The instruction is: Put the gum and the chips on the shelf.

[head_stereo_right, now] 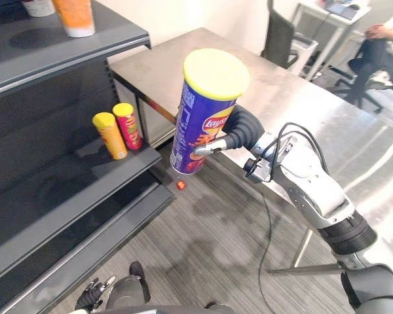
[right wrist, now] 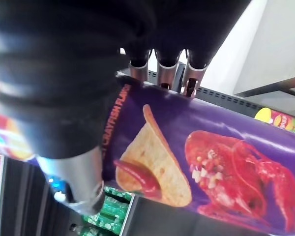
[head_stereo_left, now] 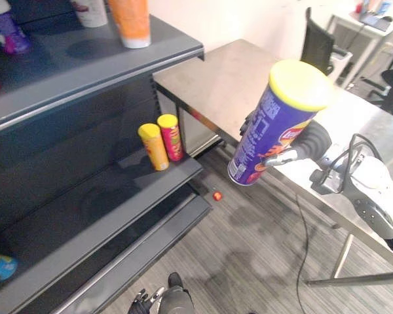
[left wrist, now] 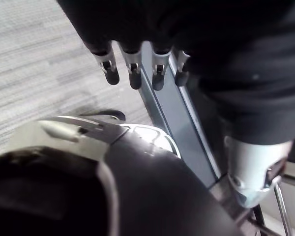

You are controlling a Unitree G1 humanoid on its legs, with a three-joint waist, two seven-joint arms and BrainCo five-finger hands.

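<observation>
The right arm comes in from the lower right, bent at the elbow, with its wrist raised beside the front edge of the surface. The right robot hand (head_stereo_right: 238, 133) has fingers and thumb curled around the tilted chips can (head_stereo_right: 205, 114). The left robot hand (head_stereo_left: 152, 303) hangs low, its fingers (left wrist: 133, 70) straight and holding nothing.

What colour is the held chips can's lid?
Yellow lid on the chips can; best seen in right eye view.
</observation>
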